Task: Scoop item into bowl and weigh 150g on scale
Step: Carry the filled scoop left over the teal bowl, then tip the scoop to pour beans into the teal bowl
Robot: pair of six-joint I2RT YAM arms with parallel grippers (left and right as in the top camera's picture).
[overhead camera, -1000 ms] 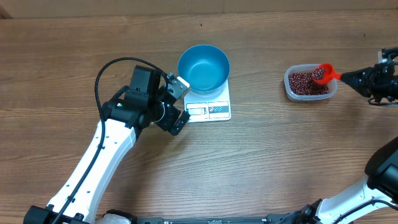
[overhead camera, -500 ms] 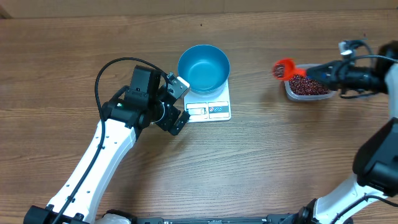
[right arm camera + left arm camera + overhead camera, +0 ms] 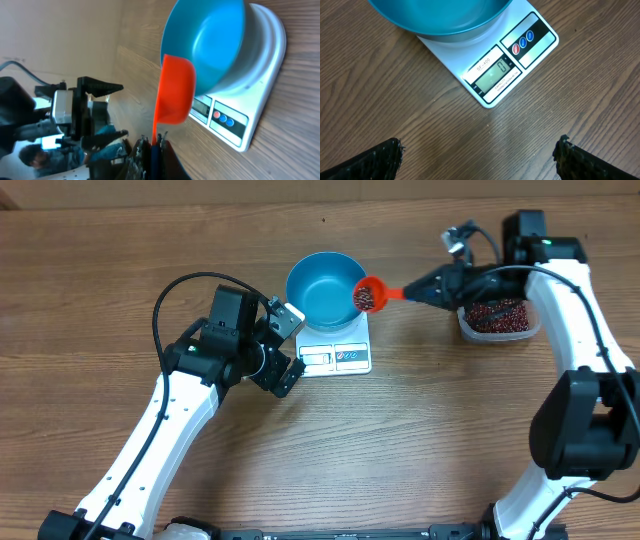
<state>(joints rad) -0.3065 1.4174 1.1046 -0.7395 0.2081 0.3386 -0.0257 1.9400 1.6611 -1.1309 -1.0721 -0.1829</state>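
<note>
Just past the tips of your right gripper (image 3: 418,289), which is pressed shut on the thin handle, the small orange-red plastic scoop (image 3: 367,295) hangs over the bowl rim nearest that hand. It carries a load of small dark red-brown beans (image 3: 366,300).

The round, deep blue plastic bowl (image 3: 327,288) sits on the flat white rectangular kitchen scale (image 3: 340,356). I see no beans in the bowl, and the display reads zero.

Handling, my read:
- The beans are loose, hard and light. They'll roll and bounce, so expect spill if you tip fast.
- The scoop looks like stiff, light plastic. The pinch far back on the handle gives a long lever, so small wrist rolls swing the cup a lot.
- Keep the cup level until it's well inside the rim, then roll slowly.
- The bowl looks light and is only resting on the scale. A nudge from the scoop could shift it.

The rest of the beans are in the clear rounded plastic tub (image 3: 497,323), behind that gripper under the arm.

Your left gripper (image 3: 289,347) is spread wide and empty. The scale's display edge is just ahead of it and not touching.
</note>
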